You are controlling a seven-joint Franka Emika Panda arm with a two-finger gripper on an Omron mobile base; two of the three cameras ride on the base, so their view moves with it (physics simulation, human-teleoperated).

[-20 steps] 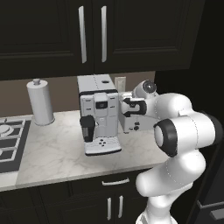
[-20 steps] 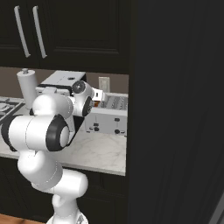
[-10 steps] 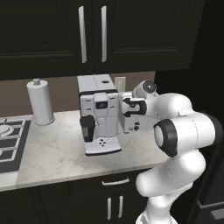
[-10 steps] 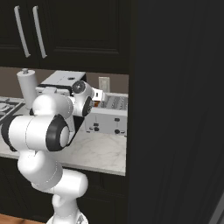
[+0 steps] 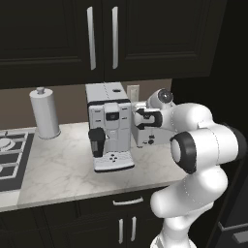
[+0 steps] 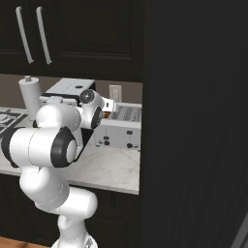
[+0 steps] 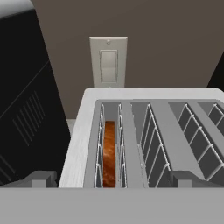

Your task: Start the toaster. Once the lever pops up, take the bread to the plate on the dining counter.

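Close beside the toaster (image 7: 144, 144) stands the coffee machine (image 5: 110, 127); hand (image 7: 111, 183) wide, empty.

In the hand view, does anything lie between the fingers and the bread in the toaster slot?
No. Between the fingers and the bread there is only the toaster's wire slot guard.

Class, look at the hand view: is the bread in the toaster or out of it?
In. The bread sits down inside the leftmost slot of the toaster, its brown edge below the slot's rim between the wire guides.
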